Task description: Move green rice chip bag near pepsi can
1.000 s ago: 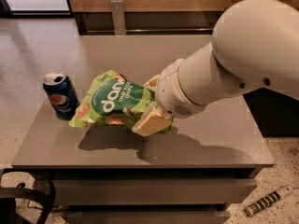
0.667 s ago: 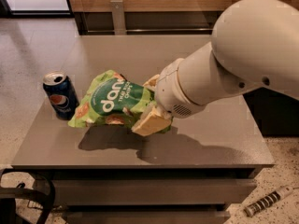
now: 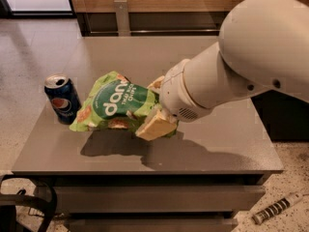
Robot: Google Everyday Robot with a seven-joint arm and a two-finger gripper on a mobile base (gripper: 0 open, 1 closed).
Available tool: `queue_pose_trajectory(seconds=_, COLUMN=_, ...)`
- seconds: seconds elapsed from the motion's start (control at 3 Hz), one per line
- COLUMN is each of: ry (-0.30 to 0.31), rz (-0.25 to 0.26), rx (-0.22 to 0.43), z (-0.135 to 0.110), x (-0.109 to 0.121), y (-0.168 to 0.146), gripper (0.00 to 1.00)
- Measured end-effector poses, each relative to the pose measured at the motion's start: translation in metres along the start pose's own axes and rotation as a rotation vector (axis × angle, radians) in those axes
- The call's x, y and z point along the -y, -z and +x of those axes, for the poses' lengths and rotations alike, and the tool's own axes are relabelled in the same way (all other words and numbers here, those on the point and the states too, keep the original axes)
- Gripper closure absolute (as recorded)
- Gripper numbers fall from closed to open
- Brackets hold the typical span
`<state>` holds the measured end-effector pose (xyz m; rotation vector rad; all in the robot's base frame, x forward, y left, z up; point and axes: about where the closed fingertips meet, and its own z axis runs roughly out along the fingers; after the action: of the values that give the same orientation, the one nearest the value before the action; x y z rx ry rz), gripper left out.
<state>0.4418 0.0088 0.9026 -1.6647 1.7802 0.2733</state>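
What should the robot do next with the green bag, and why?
Probably finish letting go of the bag over the table: the gripper, at the bag's right end, is already opening around it, a shadow shows it hangs above the top, and it is beside the can.

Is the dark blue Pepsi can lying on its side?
No, the Pepsi can stands upright on the grey table, left of the crinkly green chip bag at the opening gripper.

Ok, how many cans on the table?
1: the pepsi can at the left edge of the table, beside the green rice chip bag at the opening hand mid-table. The arm could hide more.
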Motion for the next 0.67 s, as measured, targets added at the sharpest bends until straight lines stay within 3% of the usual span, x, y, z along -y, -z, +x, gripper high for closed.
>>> queue_pose_trajectory(seconds=0.33, ry=0.005, rz=0.002, rx=0.0, z=-0.0023, x=-0.0008, y=0.0009, gripper=0.21)
queue_pose_trajectory(seconds=0.67, ry=0.008, rz=0.003, rx=-0.001, z=-0.004, x=-0.0014, y=0.0015, gripper=0.01)
